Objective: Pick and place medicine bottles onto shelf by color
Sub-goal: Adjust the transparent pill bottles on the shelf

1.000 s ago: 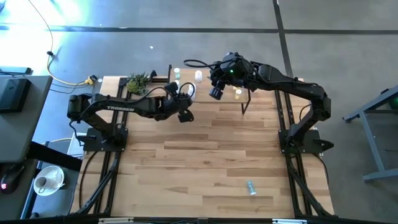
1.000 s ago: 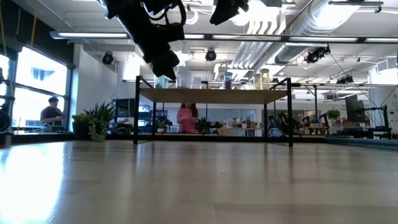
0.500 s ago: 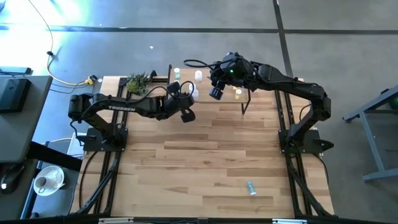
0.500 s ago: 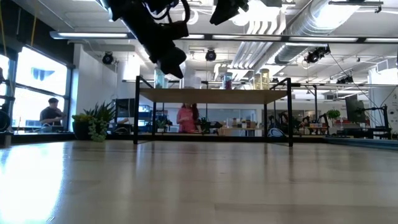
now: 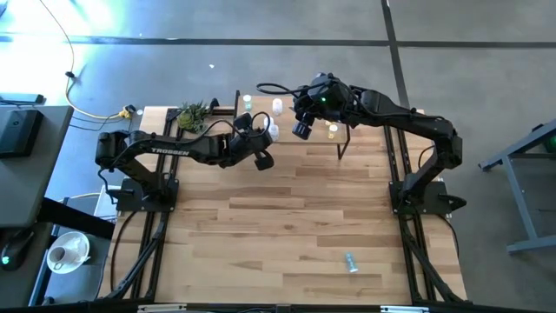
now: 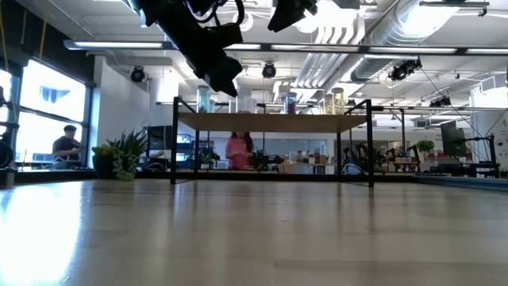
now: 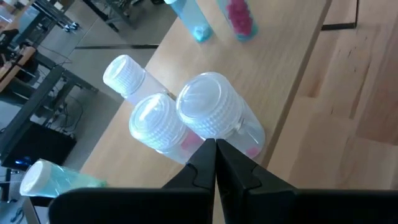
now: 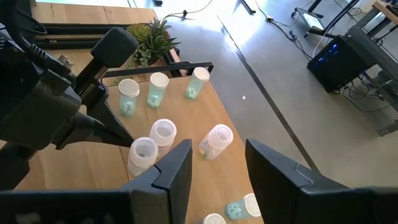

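The shelf (image 6: 270,121) stands at the table's far middle with several small white-capped bottles upright on it. My left gripper (image 7: 216,152) is shut, its tips at the side of a pinkish bottle (image 7: 217,115) that stands close beside two more (image 7: 158,124) (image 7: 124,74). Teal bottles (image 8: 127,96) stand farther along the shelf. My right gripper (image 8: 217,165) is open and empty above the shelf, to the right of the same cluster (image 8: 163,134). In the high view my left gripper (image 5: 263,158) is left of my right gripper (image 5: 301,130). My left gripper's shut fingertips (image 7: 208,155) stand level against the lower side of the nearest pinkish bottle (image 7: 239,134), which is upright on the shelf board (image 7: 280,68). I cannot tell whether they touch it.
One bottle (image 5: 350,261) lies on its side on the table near the front right. A small green plant (image 5: 193,113) stands at the shelf's left end. Yellow bottles (image 5: 332,130) stand at the shelf's right part. People (image 6: 238,151) show in the room beyond the table.
My left gripper has gone a little toward the table's right and far edge, closer to the cluster of pinkish bottles on the shelf, fingers staying shut. My right arm has kept still.
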Tool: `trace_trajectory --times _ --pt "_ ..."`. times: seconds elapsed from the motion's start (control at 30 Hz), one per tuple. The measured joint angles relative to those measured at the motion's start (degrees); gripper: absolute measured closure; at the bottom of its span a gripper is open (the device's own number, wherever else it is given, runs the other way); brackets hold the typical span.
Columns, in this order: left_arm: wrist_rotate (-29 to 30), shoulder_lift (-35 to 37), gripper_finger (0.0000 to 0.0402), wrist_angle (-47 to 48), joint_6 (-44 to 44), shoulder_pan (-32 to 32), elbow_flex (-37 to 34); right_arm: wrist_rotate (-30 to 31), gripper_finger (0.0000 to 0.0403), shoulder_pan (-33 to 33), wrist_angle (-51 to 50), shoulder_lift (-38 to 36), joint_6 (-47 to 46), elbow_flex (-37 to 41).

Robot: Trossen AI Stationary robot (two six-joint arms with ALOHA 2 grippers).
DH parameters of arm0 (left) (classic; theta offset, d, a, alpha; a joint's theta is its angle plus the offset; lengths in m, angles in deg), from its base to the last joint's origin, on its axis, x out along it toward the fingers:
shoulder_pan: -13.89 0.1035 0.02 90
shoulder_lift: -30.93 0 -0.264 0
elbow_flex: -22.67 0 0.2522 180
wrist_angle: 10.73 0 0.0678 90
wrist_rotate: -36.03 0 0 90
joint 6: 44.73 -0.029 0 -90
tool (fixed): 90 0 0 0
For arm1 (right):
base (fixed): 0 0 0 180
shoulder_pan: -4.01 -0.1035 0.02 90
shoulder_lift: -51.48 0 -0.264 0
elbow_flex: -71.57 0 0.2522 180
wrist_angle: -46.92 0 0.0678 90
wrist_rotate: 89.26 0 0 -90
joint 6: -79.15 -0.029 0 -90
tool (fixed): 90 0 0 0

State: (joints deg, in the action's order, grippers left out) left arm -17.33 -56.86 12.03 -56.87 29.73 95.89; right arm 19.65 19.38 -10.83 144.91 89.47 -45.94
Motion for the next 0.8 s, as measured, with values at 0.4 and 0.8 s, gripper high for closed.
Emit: trace_trajectory --times 0.4,0.8 --pt "1.71 1.05 0.0401 3.50 -0.04 -1.86 -0.02 -0.02 0.0261 0.00 -1.24 0.00 -0.02 0.00" --pt "7.71 1.38 0.0401 9.13 -0.51 -2.80 6.04 -0.02 0.0261 0.00 -1.24 0.00 -0.02 0.02"
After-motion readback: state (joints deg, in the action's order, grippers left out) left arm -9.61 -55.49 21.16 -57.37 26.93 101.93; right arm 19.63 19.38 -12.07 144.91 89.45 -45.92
